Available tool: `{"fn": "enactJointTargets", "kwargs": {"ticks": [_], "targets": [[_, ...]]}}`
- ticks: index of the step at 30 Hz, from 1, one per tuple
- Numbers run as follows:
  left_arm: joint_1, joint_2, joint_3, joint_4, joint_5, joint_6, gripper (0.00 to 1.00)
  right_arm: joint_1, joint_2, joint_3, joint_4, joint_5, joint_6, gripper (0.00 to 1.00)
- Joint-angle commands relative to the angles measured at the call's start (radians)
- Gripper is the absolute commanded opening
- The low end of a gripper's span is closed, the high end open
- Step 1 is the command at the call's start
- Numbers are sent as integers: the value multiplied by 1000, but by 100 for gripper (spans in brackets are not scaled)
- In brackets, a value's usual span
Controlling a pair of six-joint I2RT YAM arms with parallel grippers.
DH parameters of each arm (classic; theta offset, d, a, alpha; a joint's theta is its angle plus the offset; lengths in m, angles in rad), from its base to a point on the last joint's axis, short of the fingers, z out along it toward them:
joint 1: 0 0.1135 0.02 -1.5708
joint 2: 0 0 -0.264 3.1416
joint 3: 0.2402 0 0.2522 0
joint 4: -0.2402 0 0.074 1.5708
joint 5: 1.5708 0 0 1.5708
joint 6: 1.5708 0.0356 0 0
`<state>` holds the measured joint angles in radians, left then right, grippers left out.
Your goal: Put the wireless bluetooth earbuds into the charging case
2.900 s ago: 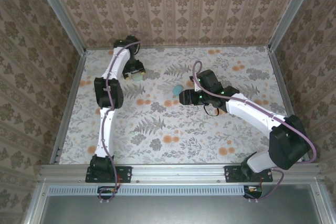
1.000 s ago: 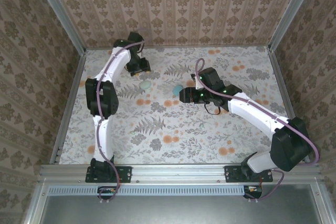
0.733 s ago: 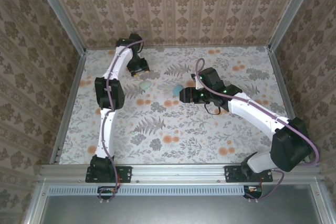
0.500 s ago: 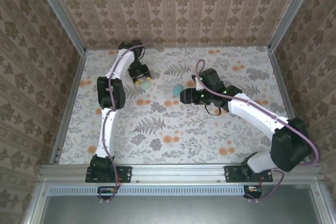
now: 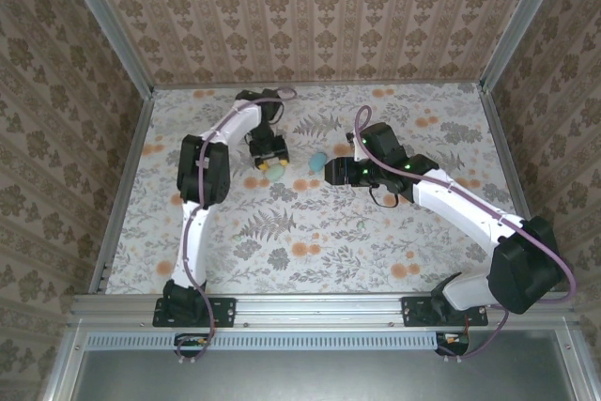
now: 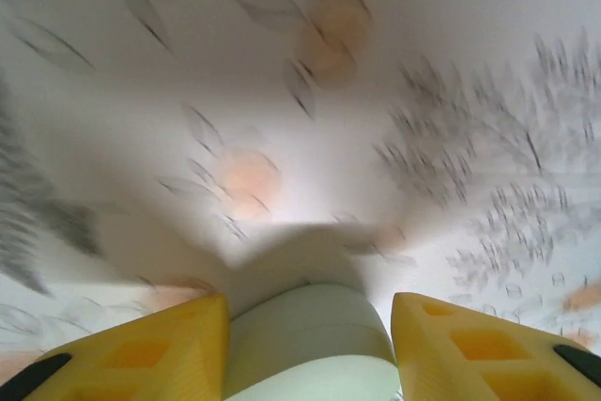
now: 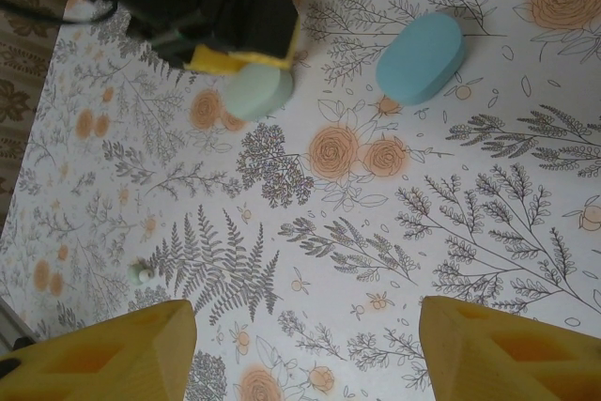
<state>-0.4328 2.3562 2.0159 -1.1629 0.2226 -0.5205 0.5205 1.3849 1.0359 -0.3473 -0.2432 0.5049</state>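
My left gripper [image 5: 272, 159] is shut on the mint-green oval part of the charging case [image 5: 276, 174], which has a seam across it. That mint part [image 6: 310, 335] sits between the yellow fingers [image 6: 141, 354] just above the floral cloth. The teal-blue oval part [image 5: 319, 159] lies flat a little to its right, apart from it. In the right wrist view the mint part [image 7: 256, 91] is at upper left and the teal part [image 7: 420, 56] at upper right. One tiny pale earbud [image 7: 141, 272] lies by a fern print. The other earbud lies on the cloth below my right gripper. My right gripper [image 7: 302, 312] hovers open, holding nothing.
The floral cloth [image 5: 310, 232] covers the whole table. Patterned walls and metal rails [image 5: 122, 185] close it in on three sides. The right arm [image 5: 441, 194] reaches in from the near right, its gripper [image 5: 331, 173] close to the teal part.
The mint part lay loose on the cloth a second ago. My left gripper came down, shut on it and carried it right toward the teal part. The right arm barely moved.
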Motion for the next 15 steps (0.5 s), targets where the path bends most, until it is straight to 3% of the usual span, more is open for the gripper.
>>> {"fn": "enactJointTargets", "kwargs": {"ticks": [1,8,11,15], "targets": [[-58,-124,-154,97,16,-15,49,-5,0,-8,-12,-19,18,65],[-112,-345,-434,234,2,-54,52,7,42,-4,-24,-15,65,65],[-92,-427,-486,237,-41,-40,56,44,66,-15,-31,30,107,64],[-29,-500,-594,313,-5,-22,55,110,142,-20,-11,48,184,63]]}}
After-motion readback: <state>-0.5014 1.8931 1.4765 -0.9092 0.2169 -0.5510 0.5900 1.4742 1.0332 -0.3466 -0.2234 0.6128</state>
